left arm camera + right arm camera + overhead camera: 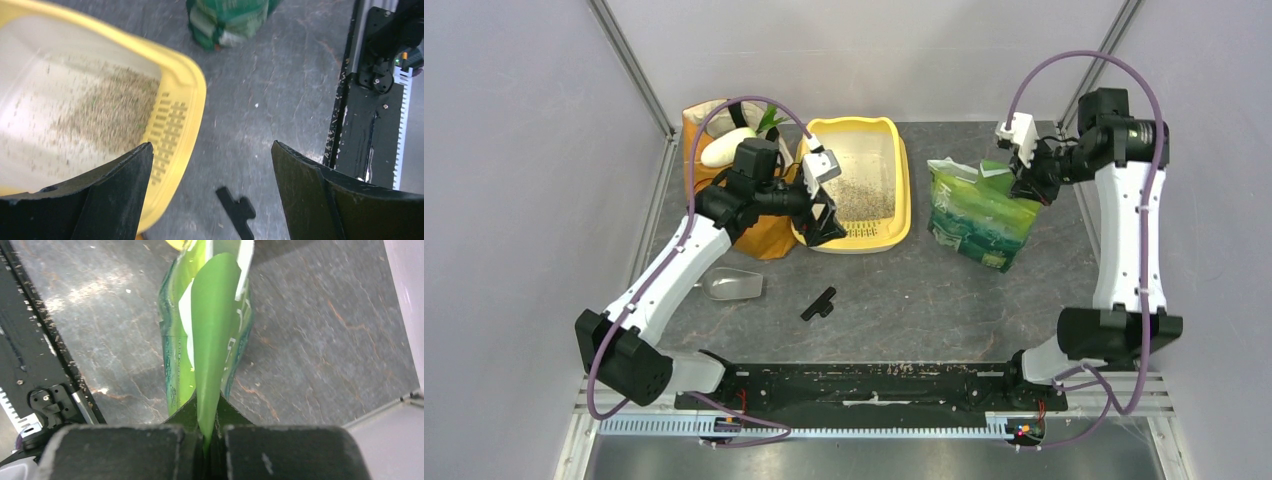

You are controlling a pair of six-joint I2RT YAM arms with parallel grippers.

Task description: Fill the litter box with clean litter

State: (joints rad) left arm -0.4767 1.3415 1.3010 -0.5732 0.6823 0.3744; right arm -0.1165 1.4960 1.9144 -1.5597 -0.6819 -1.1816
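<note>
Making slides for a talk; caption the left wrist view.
Open left hand at the slotted end of the yellow litter box, grey litter heaped inside.

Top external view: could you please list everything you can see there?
litter box: one, yellow, far centre.
clean litter: one patch, grey-brown, inside the litter box.
foil bag: one, green, right of the box.
paper bag: one, orange, left of the box.
scoop: one, clear, near left.
small part: one, black, near centre.
table: one, dark grey, beneath everything.
left gripper: one, black, open, at the box's near-left corner.
right gripper: one, black, shut on the foil bag's top.
</note>
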